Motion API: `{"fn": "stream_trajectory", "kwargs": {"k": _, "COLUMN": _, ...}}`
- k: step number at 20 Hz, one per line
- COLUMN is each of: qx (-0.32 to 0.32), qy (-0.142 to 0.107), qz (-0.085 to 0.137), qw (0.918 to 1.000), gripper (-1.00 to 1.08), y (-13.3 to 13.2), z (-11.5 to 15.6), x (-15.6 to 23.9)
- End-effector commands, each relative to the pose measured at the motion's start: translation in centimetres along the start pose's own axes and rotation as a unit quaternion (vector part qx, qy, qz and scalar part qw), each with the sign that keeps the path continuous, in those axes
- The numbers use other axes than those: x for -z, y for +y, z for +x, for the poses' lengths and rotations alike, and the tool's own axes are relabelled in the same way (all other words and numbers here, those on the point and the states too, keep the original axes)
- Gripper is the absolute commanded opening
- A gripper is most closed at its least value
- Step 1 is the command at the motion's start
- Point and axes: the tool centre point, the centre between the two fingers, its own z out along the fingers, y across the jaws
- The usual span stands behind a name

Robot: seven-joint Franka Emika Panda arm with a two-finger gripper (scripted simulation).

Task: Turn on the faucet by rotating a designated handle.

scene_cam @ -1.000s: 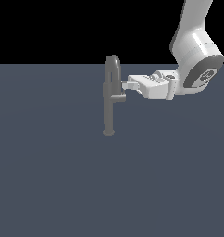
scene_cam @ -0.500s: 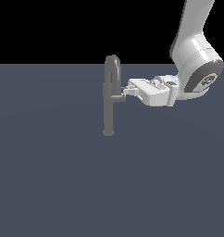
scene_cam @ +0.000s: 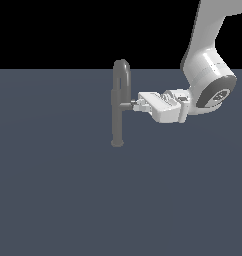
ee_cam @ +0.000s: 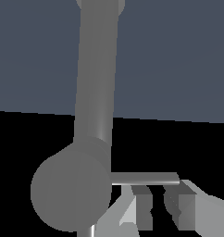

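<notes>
The faucet (scene_cam: 117, 117) is a tall grey column with a narrow arched spout, standing on a small round foot. Its handle (scene_cam: 127, 105) is a short stub pointing toward the exterior view's right from mid-column. My gripper (scene_cam: 138, 104) reaches in horizontally from that side, level with the handle, its fingertips at the stub's end. In the wrist view the faucet column (ee_cam: 97, 74) looms close. The thin handle bar (ee_cam: 144, 178) lies across the fingertips (ee_cam: 142, 206). The fingers stand apart with nothing between them.
The faucet stands on a flat dark blue-grey floor (scene_cam: 68, 200). My white arm (scene_cam: 208, 75) comes down from the upper part of the exterior view's right.
My gripper has dropped a little, from just above the handle to handle height, so its fingertips now meet the handle's tip. The faucet has not visibly moved.
</notes>
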Motion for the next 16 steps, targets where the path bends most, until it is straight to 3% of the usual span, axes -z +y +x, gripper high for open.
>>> {"fn": "stream_trajectory", "kwargs": {"k": 1, "qx": -0.020, "qy": -0.002, "qz": 0.005, "qw": 0.9998, "gripper": -1.00, "y": 0.6, "z": 3.1, "x": 0.0}}
{"fn": "stream_trajectory", "kwargs": {"k": 4, "qx": -0.025, "qy": -0.002, "qz": 0.006, "qw": 0.9997, "gripper": -1.00, "y": 0.7, "z": 4.3, "x": 0.0}}
{"fn": "stream_trajectory", "kwargs": {"k": 5, "qx": 0.004, "qy": -0.003, "qz": -0.003, "qw": 1.0000, "gripper": -1.00, "y": -0.3, "z": 0.5, "x": 0.1}}
{"fn": "stream_trajectory", "kwargs": {"k": 16, "qx": -0.022, "qy": -0.002, "qz": 0.005, "qw": 0.9997, "gripper": -1.00, "y": -1.3, "z": 5.5, "x": 0.0}}
